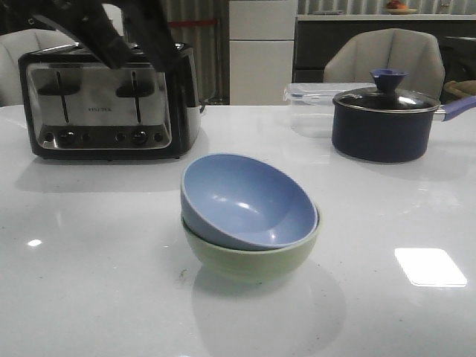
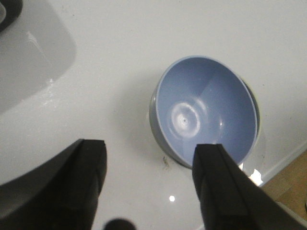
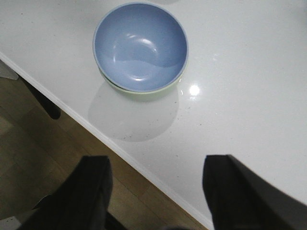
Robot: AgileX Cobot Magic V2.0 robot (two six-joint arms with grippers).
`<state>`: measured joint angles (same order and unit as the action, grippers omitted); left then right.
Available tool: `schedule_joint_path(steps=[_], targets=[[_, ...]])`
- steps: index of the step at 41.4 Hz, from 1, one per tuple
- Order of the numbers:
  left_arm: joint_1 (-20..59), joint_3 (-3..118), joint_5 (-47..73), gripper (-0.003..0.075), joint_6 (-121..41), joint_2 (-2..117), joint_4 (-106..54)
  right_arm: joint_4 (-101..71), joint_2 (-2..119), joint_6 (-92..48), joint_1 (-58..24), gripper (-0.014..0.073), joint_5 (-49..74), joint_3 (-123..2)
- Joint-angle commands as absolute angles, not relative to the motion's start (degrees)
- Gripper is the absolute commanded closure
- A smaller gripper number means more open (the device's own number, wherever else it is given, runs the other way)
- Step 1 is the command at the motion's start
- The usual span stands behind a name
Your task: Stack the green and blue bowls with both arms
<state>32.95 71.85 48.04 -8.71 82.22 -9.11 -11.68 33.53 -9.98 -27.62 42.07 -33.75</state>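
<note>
I see only a sliver of the green bowl point(image 2: 254, 103) beyond my left fingers point(image 2: 218, 184); the blue bowl point(image 2: 204, 112) hides the rest

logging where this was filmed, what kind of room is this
Probably a home kitchen or dining area. A four-slot toaster and a lidded pot stand on a white table, with chairs behind it and wooden floor below.

A glossy white table point(image 1: 89, 260) carries a black and chrome four-slot toaster point(image 1: 108, 100) at the rear left. At the rear right stands a dark navy saucepan point(image 1: 383, 123) with a glass lid and blue knob; a clear lidded plastic container point(image 1: 312, 100) sits just beside it. Two grey upholstered chairs point(image 1: 387, 56) stand behind the table
</note>
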Motion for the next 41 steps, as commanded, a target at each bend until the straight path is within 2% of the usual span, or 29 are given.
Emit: schedule_joint_path(steps=[1,25,41], targets=[[33.3,68.1,44.3,0.0265,-8.6,73.3,-8.0,-12.1,33.5,-10.8,-27.6,0.0076,38.3,-35.3],[33.1,42.4,44.1,0.0265,-1.9,40.6,0.0,-12.1,33.5,-10.8,-27.6,0.0076,38.4,-35.3],[33.1,39.9,41.7,0.0266,-1.9,36.5,0.0,-12.1,33.5,-10.8,-27.6,0.0076,38.4,-35.3]])
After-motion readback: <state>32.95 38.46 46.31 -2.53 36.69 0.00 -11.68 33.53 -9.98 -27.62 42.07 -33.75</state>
